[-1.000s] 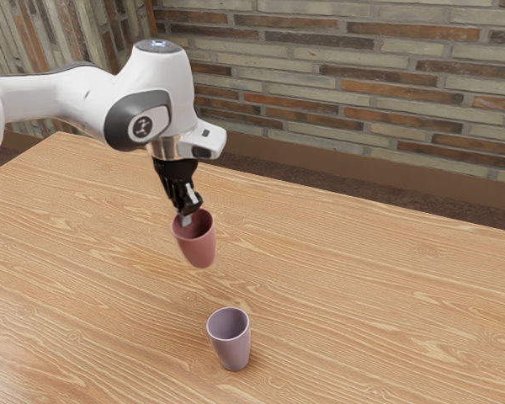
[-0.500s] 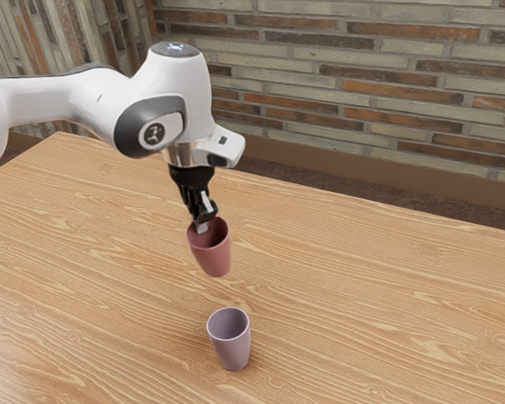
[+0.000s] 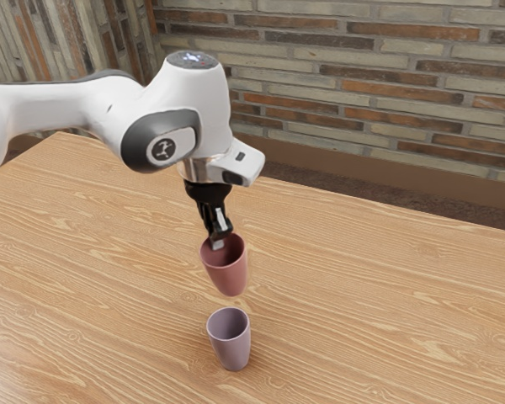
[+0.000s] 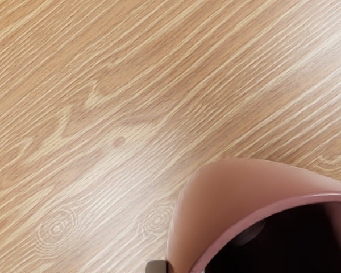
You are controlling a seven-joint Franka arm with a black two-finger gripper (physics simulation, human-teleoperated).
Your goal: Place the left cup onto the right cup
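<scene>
The gripper (image 3: 217,241) pinches the rim of the pink cup (image 3: 226,268) and holds it tilted in the air, just above the purple cup (image 3: 229,337) on the wooden table (image 3: 387,295).

No legible text, number, brand name or label.

One marking is present: a small white emblem (image 3: 162,149) printed on the grey round cap (image 3: 170,133) on the side of the arm (image 3: 67,105). The emblem is a symbol; it cannot be resolved into letters or digits.
</scene>
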